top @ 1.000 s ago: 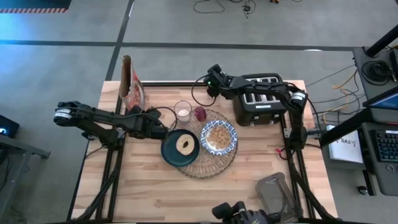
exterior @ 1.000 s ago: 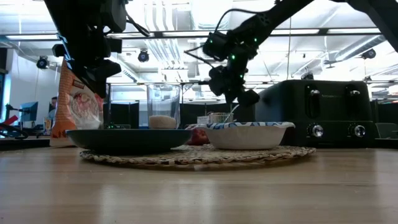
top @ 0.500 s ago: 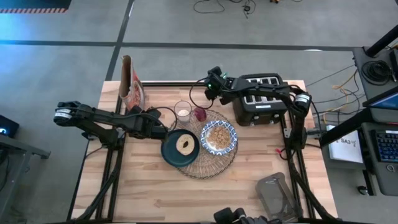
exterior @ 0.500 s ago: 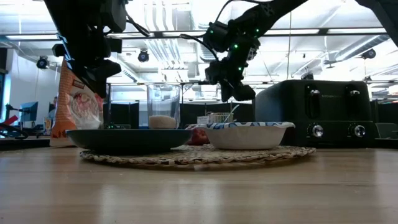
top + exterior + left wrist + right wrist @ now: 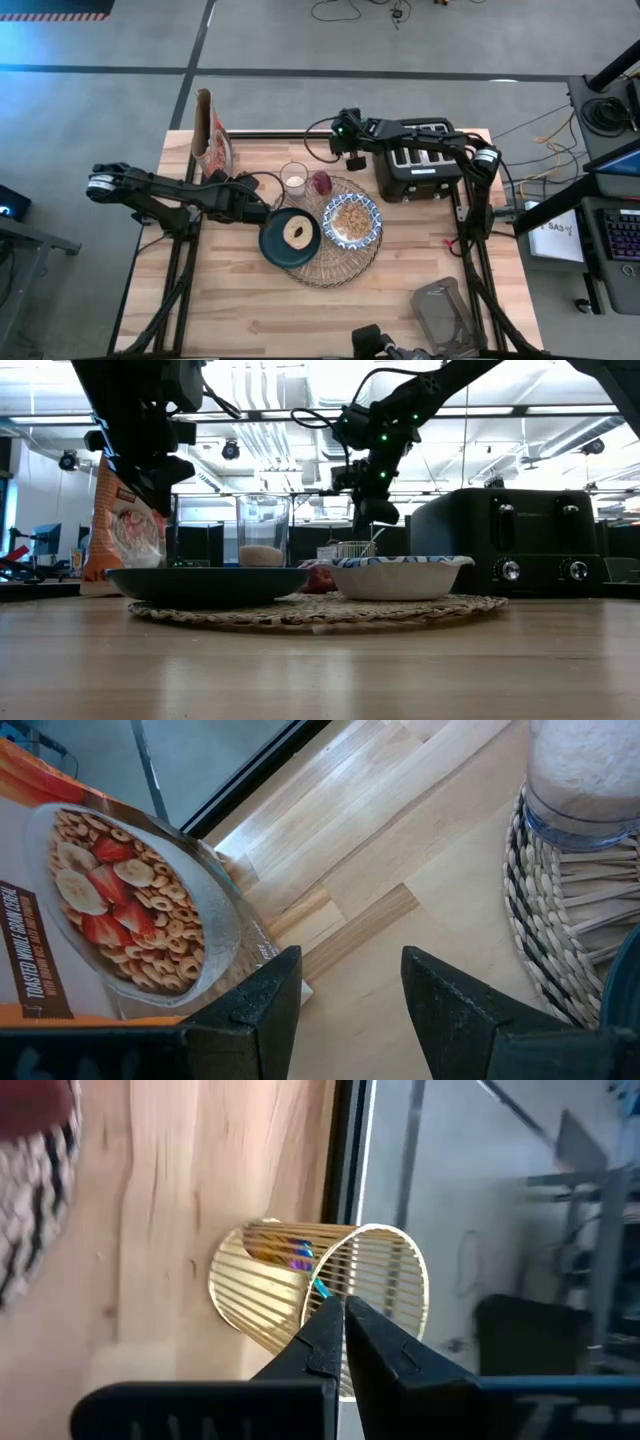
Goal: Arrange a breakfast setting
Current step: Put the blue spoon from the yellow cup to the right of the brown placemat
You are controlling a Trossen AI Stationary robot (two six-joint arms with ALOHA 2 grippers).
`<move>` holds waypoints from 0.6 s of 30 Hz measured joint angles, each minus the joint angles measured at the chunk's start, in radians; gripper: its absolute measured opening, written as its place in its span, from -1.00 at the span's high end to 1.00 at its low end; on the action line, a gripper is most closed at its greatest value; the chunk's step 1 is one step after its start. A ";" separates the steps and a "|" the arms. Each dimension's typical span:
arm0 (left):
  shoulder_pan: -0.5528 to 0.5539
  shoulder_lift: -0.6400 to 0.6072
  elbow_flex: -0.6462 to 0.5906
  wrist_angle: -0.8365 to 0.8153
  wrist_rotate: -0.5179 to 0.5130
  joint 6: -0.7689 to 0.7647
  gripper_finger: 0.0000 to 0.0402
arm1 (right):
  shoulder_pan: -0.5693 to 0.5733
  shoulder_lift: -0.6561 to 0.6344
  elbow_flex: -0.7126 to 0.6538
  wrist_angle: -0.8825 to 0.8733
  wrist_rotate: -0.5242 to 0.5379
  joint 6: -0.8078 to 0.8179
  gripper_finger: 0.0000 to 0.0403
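Placemat [image 5: 335,240], round and woven, lies mid-table, carrying a teal plate [image 5: 290,238] and a patterned bowl [image 5: 352,220]; a glass [image 5: 294,178] stands at its far rim. Left gripper [image 5: 345,995], fingers spread, hovers beside the plate. Right gripper [image 5: 343,1320], fingers pressed together, hangs near the table's far edge.

grey concrete floor [image 5: 400,50] with loose cables, light wooden table [image 5: 250,300], desk with keyboard [image 5: 622,235] at one side, bright ceiling lights [image 5: 280,380], exposed ducts overhead
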 joint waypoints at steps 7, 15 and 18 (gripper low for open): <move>0.000 0.000 0.000 0.000 0.000 0.002 0.22 | -0.022 0.000 0.000 0.000 -0.023 0.041 0.96; 0.000 0.000 0.000 0.000 -0.003 0.004 0.22 | -0.077 0.003 0.000 0.000 -0.087 0.099 0.96; 0.000 0.000 0.000 0.000 -0.003 0.008 0.22 | -0.091 0.003 0.000 0.001 -0.105 0.105 0.96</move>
